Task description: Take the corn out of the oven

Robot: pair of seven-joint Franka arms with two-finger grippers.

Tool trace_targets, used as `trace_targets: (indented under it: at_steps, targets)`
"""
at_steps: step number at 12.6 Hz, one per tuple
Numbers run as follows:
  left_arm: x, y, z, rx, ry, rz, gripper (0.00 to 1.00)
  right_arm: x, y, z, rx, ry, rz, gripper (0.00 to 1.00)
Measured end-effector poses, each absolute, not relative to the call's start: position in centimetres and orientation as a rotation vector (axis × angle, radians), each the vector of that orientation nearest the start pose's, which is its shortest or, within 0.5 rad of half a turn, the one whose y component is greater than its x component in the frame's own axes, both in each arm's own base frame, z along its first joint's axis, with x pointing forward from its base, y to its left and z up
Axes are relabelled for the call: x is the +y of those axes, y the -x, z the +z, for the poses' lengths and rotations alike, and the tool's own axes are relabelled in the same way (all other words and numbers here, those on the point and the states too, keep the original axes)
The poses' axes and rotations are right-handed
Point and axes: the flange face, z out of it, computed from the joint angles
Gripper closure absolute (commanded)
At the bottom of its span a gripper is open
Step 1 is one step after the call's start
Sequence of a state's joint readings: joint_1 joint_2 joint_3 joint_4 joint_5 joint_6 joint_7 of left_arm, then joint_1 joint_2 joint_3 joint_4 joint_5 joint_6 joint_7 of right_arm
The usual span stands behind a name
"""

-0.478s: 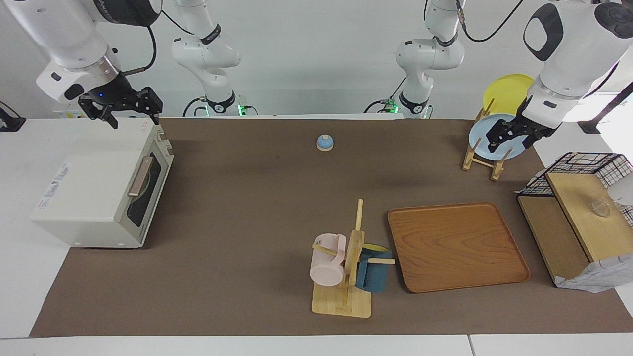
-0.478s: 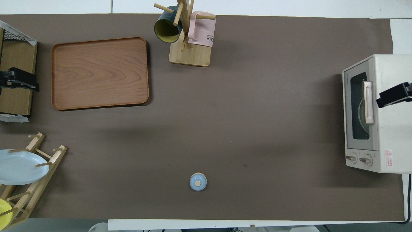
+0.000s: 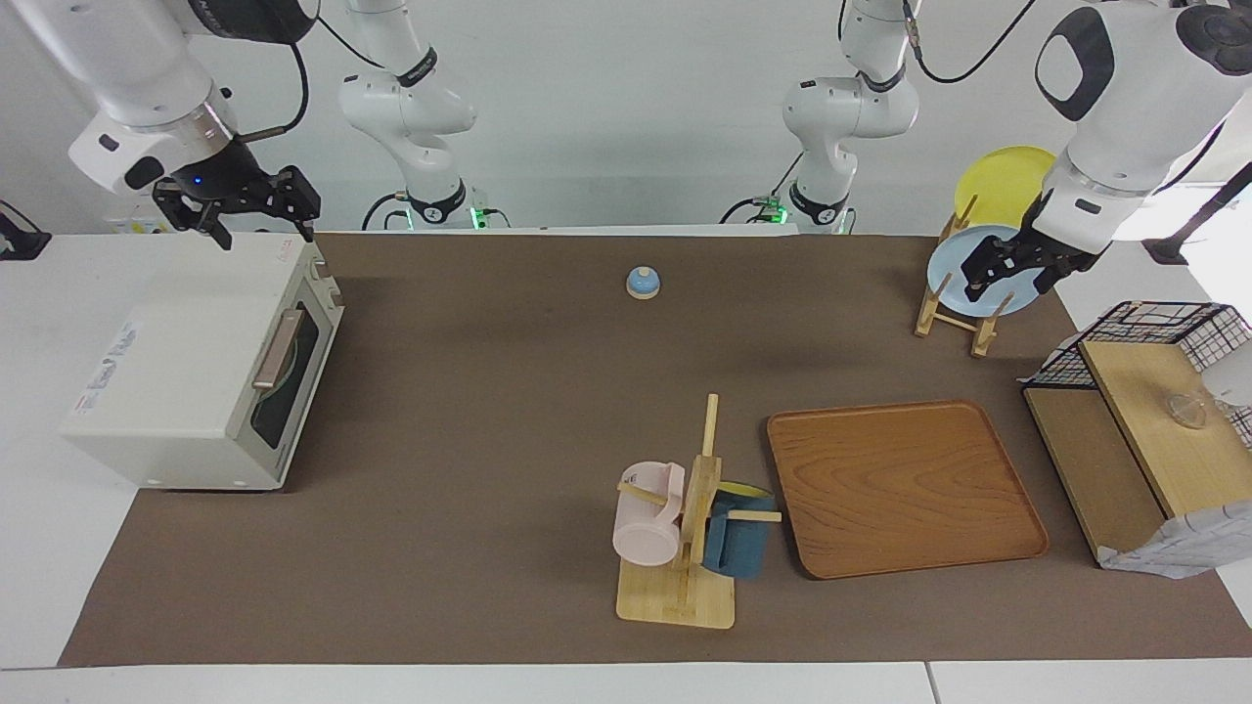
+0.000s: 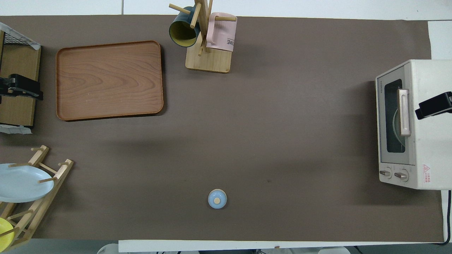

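The cream-white oven (image 3: 176,372) stands at the right arm's end of the table, its dark glass door shut and its tan handle (image 3: 277,349) facing the middle of the table. It also shows in the overhead view (image 4: 429,148). The corn is hidden; only a curved pale edge shows through the glass. My right gripper (image 3: 264,233) hangs open and empty over the oven's top, above about the middle of it, and shows as a black piece (image 4: 434,105) in the overhead view. My left gripper (image 3: 1009,282) waits open and empty over the wire-and-wood shelf.
A wooden plate rack (image 3: 954,313) holds a light-blue plate (image 3: 954,259) and a yellow plate (image 3: 998,181). A wooden tray (image 3: 900,484), a mug tree (image 3: 685,548) with a pink and a blue mug, a small blue bell (image 3: 643,283) and a wire-and-wood shelf (image 3: 1144,430) stand on the brown mat.
My right gripper has barely moved. The left arm and the oven have not moved.
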State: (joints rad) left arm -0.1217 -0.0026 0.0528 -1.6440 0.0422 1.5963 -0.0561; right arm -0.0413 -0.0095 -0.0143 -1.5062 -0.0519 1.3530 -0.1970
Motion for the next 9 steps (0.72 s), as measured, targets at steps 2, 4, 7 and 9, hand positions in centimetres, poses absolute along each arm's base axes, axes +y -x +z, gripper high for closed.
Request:
trace_targets:
  at_steps: [2,4,7,9]
  targets:
    - [-3.4,-55.3,59.4,0.023,3.096,0.066,0.00,-3.0,-53.1,63.9,-0.231,3.165,0.180,0.71]
    - [-3.4,-55.3,59.4,0.023,3.096,0.066,0.00,-1.7,-53.3,62.0,-0.279,3.170,0.117,1.00]
    - [-3.4,-55.3,59.4,0.023,3.096,0.066,0.00,-1.9,-53.9,57.2,-0.292,3.187,0.066,1.00]
    - [-3.4,-55.3,59.4,0.023,3.096,0.066,0.00,-3.1,-54.5,53.6,-0.307,3.241,0.083,1.00]
